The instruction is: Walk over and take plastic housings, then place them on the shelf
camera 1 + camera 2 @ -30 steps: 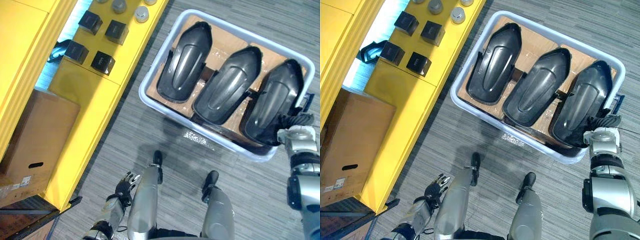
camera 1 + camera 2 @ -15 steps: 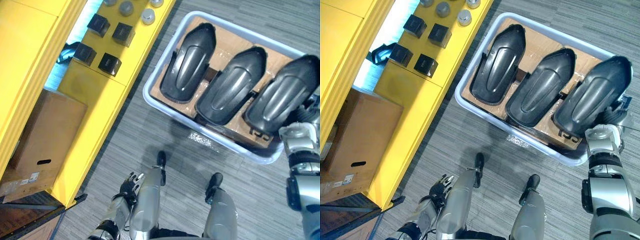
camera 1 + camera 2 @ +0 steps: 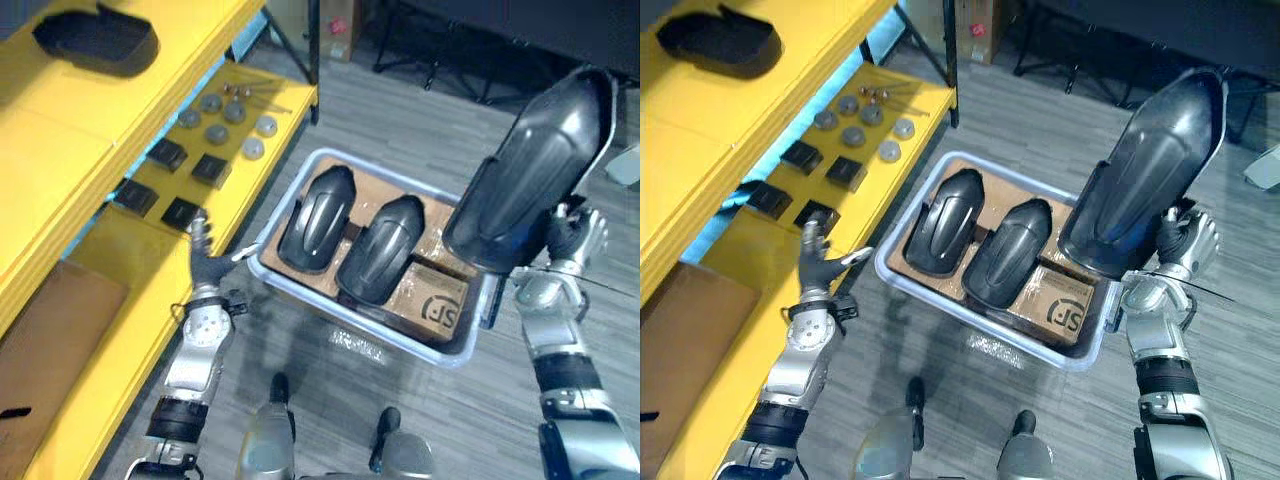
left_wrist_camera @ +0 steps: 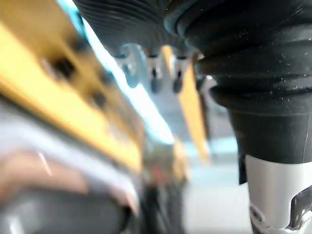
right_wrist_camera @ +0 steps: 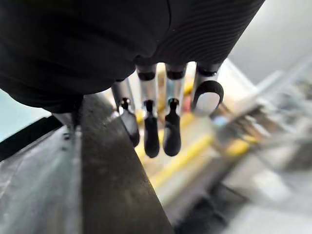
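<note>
Plastic housing (image 3: pixel 530 170), black and shell-shaped, carried upright by the right hand (image 3: pixel 570 232). The hand grips its lower end, so nearly the whole shell stands above the hand, tilted away from it. In the eye views the fingers are curled round the lower rim; in the right wrist view their dark tips (image 5: pixel 152 139) reach past the housing's dark edge. The thumb shows at the shell's near edge.

Below this hand, toward the robot's left side, lies the pale bin (image 3: pixel 300 293). It holds two housings (image 3: pixel 315 215) side by side, dome up, on a cardboard liner. The end of the bin nearest the right hand has a bare cardboard box (image 3: pixel 437 305) where a shell would fit.

The left hand (image 3: pixel 818 262) is raised between the bin and the yellow shelf (image 3: pixel 60 130), fingers straight, thumb spread, holding nothing. Just beyond its fingertips, on a lower yellow level, lie small black blocks (image 3: pixel 165 155) and grey discs (image 3: pixel 215 130).

Progress, as judged: a fourth housing (image 3: pixel 95 40) lies on the top level of the shelf, well beyond the left hand, so one placement appears done. The second shell is picked up and clear of the bin. Left to do are carrying it across to the shelf, setting it down, and fetching the two in the bin.
</note>
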